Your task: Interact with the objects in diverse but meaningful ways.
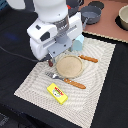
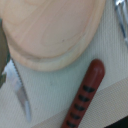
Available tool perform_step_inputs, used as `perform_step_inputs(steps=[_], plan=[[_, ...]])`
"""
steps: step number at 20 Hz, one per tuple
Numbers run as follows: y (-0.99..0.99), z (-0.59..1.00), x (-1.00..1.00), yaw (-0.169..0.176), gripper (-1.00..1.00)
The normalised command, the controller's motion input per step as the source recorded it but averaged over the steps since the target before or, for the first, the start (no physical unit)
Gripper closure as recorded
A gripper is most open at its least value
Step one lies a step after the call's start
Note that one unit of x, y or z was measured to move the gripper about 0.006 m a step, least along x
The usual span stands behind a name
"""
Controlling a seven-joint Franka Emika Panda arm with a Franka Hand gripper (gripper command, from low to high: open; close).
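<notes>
My gripper [image 1: 50,61] hangs low over the striped placemat [image 1: 102,95], just off the exterior view's left edge of a round wooden plate [image 1: 69,66]; the arm's white body hides its fingers. Under it, a small red-brown tip of the sausage [image 1: 50,64] shows. Close up in the wrist view, the sausage [image 2: 85,97] with dark grill marks lies on the mat beside the plate [image 2: 50,30], untouched. A yellow packet [image 1: 57,93] with a red label lies near the mat's front. The light blue cup [image 1: 79,42] stands behind the plate. A grey pot [image 1: 91,16] sits at the back.
A utensil with an orange handle [image 1: 75,83] lies in front of the plate and another [image 1: 89,59] at its right. A serrated metal blade [image 2: 20,95] lies near the sausage. A pale bowl [image 1: 123,17] stands at the far back right. A black cable [image 1: 12,50] crosses the table.
</notes>
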Motion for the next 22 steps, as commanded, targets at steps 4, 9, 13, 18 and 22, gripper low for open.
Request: perform_step_inputs(steps=[4, 9, 13, 18, 22], plan=[[-0.61, 0.21, 0.72, 0.000, -1.00], [-0.60, 0.22, 0.71, 0.000, -1.00], [-0.57, 0.16, 0.62, 0.000, -1.00], [-0.55, 0.05, 0.45, 0.008, -1.00], [-0.56, 0.00, 0.35, 0.034, -1.00]])
